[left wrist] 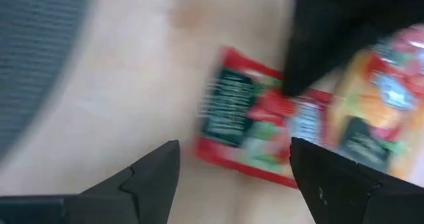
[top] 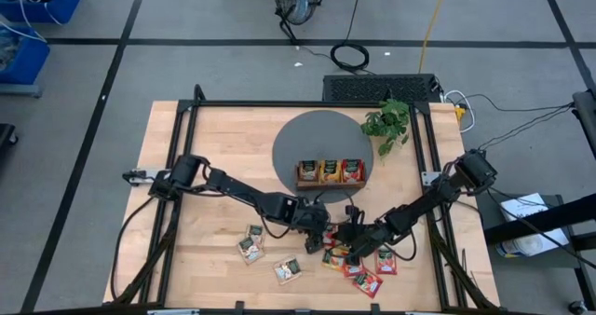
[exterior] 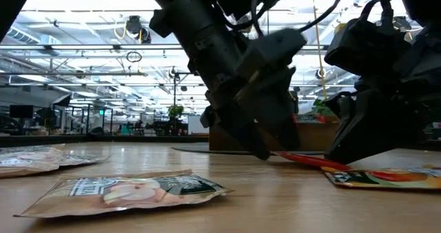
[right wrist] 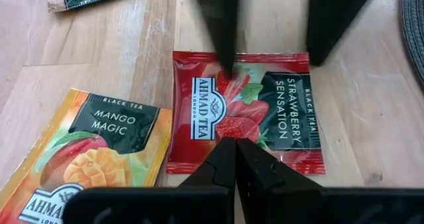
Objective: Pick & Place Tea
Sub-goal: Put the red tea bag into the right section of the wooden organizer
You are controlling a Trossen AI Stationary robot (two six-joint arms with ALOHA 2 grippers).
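Hovered with left hand (left wrist: 232,177) spread wide above a red strawberry sachet (right wrist: 245,111) lying flat on the desk (top: 205,138). Kept right hand (right wrist: 235,161) pinched empty just beside it, mango sachet (right wrist: 99,151) alongside.

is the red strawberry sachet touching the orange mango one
Touching. The right wrist view shows the flat red strawberry tea sachet with its edge meeting, perhaps slightly overlapping, the flat orange mango tea sachet, no wood visible between them there.
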